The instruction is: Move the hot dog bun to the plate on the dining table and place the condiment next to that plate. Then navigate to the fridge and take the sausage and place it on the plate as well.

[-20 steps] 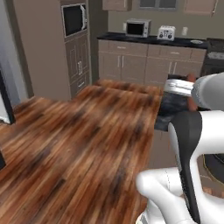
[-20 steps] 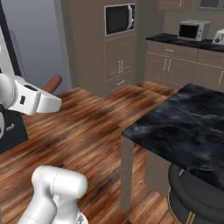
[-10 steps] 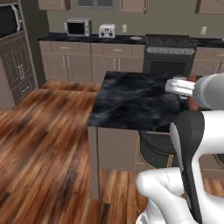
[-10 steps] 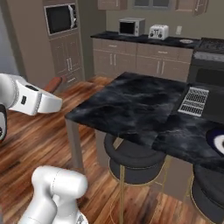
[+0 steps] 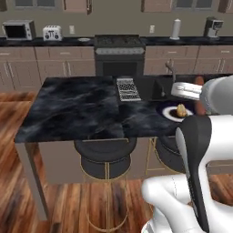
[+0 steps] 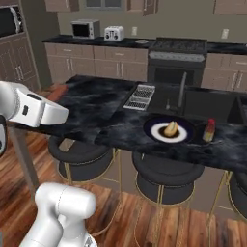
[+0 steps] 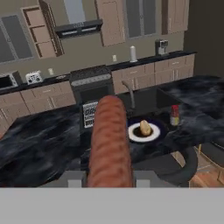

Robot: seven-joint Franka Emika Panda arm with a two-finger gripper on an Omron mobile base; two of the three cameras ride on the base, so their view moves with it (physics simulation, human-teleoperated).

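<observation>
Sausage [image 7: 109, 144] base cut off below, hand's fingertips perhaps hidden behind it.

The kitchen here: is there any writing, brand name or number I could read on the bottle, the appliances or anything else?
None can be read.
Condiment bottle beside the plate: red with a pale band, no legible label.
Microwave and toaster on the back counter: too small and blurred to show any marking.
Sausage in the gripper: plain.

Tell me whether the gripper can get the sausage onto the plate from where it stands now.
Probably not yet. The gripper holds the sausage, but the plate with the bun sits across the dark counter; nothing blocks the way.
</observation>
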